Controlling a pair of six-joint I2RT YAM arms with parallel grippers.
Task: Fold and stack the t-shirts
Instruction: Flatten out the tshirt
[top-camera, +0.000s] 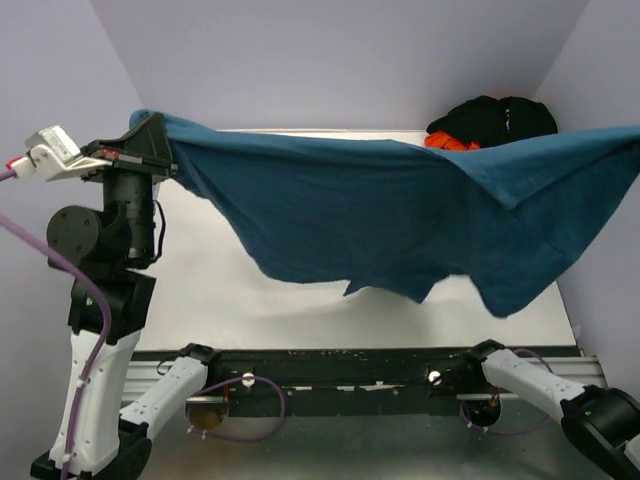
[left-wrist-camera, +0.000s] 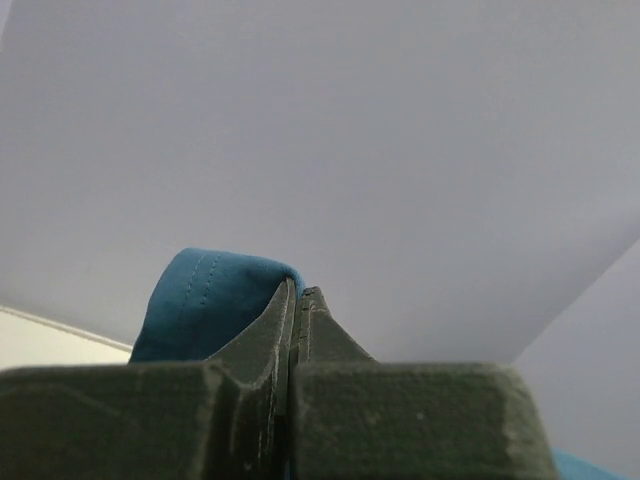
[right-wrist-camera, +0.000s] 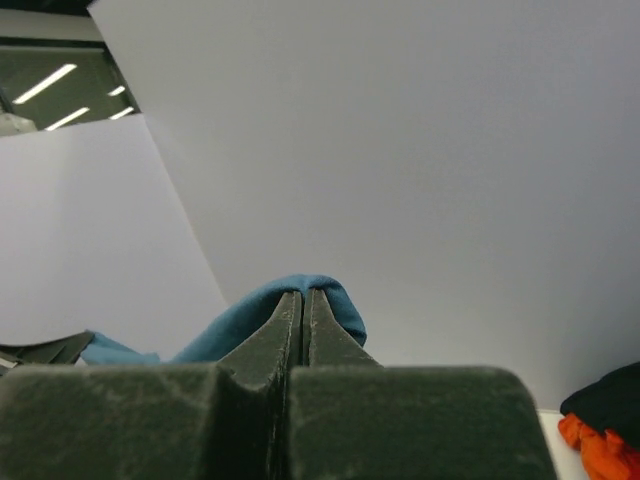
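Note:
A teal-blue t-shirt hangs stretched in the air across the table, held at both ends. My left gripper is shut on its left corner, high at the left. In the left wrist view the cloth bulges beside the shut gripper. My right gripper is out of the top view past the right edge. In the right wrist view that gripper is shut on the cloth. A black t-shirt and an orange one lie heaped at the back right, and both also show in the right wrist view.
The white table lies under the hanging shirt. Grey walls close in the back and both sides. A black rail with the arm bases runs along the near edge.

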